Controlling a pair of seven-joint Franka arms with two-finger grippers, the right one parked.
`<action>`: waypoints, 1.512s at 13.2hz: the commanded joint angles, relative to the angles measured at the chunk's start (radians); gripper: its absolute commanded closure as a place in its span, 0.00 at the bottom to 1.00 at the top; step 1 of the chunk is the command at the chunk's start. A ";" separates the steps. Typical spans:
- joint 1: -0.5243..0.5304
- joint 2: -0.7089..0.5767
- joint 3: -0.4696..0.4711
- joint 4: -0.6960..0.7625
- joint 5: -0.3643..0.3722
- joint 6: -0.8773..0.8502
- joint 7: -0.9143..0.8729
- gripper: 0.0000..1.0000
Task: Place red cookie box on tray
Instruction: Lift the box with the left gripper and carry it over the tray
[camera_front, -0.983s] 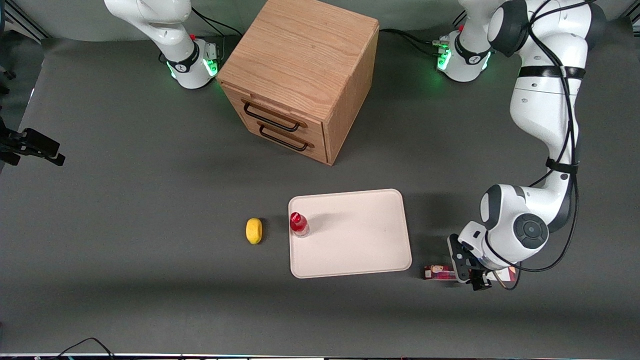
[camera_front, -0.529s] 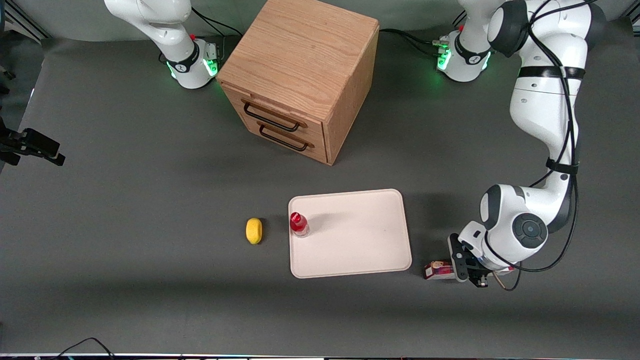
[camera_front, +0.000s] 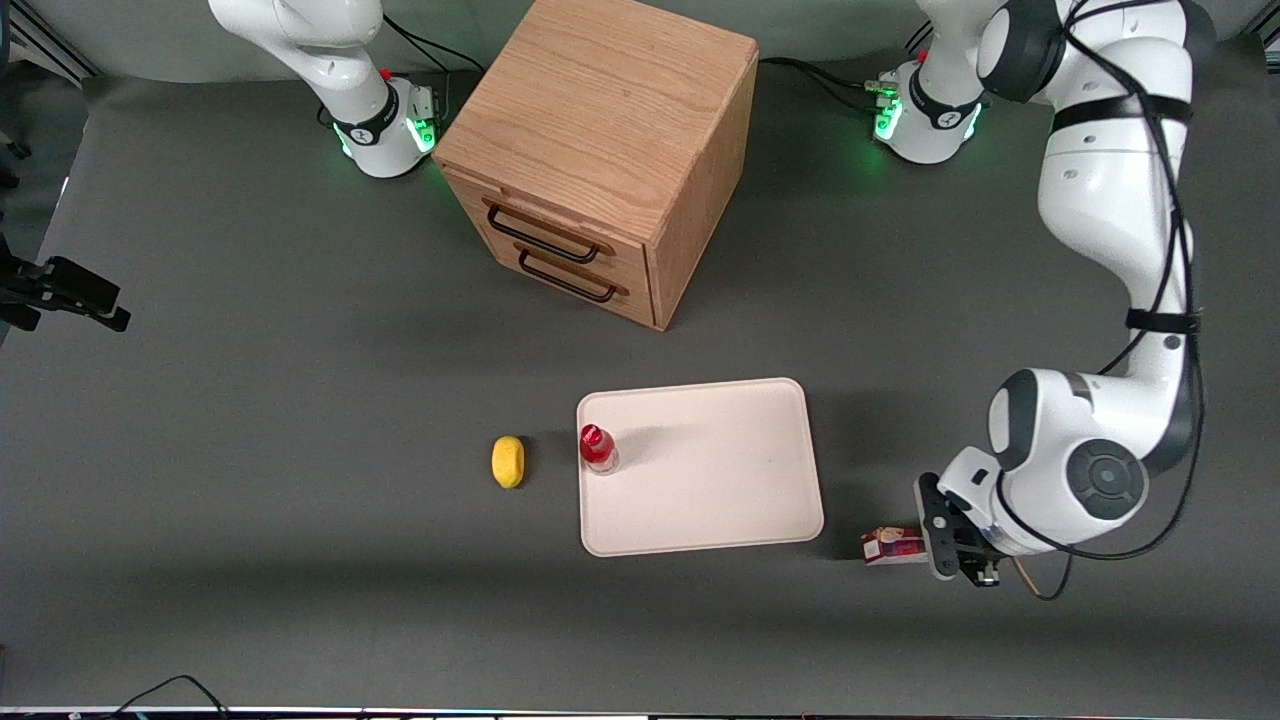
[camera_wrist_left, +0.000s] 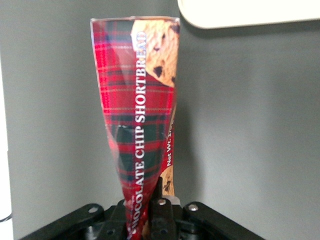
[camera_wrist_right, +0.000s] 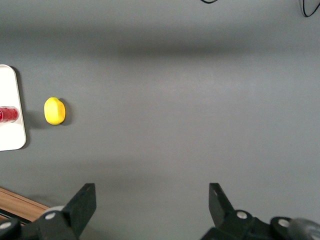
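The red cookie box, a long tartan carton printed "chocolate chip shortbread", is in my left gripper, which is shut on one end of it. Its free end points toward the tray. The box sits beside the tray's near corner, toward the working arm's end of the table. In the left wrist view the box runs straight out from the gripper, one dark finger pressed against its side, and a tray corner shows past its tip. The box's gripped end is hidden by the hand.
A small red-capped bottle stands on the tray's edge toward the parked arm. A yellow lemon lies on the table beside it. A wooden drawer cabinet stands farther from the camera than the tray.
The gripper and forearm have shifted a little away from the tray, toward the working arm's end and nearer the camera. The box moved with them, and less of it shows.
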 joint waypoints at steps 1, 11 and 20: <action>-0.004 -0.133 0.002 0.021 0.002 -0.179 -0.032 1.00; 0.009 -0.518 0.013 -0.100 0.016 -0.524 -0.200 1.00; -0.007 -0.634 -0.109 -0.418 -0.018 -0.291 -1.094 1.00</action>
